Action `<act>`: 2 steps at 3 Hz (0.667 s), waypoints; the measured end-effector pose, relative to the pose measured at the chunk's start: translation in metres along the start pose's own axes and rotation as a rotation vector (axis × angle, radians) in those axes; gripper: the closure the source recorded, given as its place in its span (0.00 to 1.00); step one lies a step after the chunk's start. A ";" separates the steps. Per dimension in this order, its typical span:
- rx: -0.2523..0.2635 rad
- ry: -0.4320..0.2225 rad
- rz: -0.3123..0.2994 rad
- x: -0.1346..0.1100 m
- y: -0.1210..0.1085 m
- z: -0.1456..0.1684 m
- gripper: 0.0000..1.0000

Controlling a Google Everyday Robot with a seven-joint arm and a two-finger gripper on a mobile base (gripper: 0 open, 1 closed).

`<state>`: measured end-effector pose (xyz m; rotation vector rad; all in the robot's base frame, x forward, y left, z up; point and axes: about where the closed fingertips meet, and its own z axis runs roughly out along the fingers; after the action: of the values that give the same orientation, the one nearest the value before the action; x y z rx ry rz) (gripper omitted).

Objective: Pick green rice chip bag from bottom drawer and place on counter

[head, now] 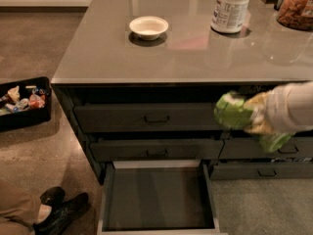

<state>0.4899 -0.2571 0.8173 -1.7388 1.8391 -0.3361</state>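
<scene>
At right of centre, the hand (250, 120) grips the green rice chip bag (230, 111), clear of the open bottom drawer (159, 199), below the worktop (186, 53) edge. Pick complete; placement on worktop outstanding.

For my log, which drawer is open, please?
The bottom left dark grey drawer, alone pulled out; the gripper, above its right, holds a crinkly green bag.

Showed a thick, round arm (296, 106) — white, smooth, plain-shelled — entering at the right edge. Went slightly greyer along the underside and brighter along the top. Narrowed to a claw (246, 115) of pale yellowish-tan, duller than the white shell behind it. Sat with that claw before the dark drawer fronts (146, 117), just under the counter (171, 58) edge. Could not make out seams, screws or markings.
</scene>
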 end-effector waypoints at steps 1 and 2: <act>0.082 -0.018 -0.050 -0.048 -0.064 -0.056 1.00; 0.136 -0.035 -0.079 -0.093 -0.125 -0.076 1.00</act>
<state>0.5484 -0.1965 0.9688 -1.7158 1.6855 -0.4488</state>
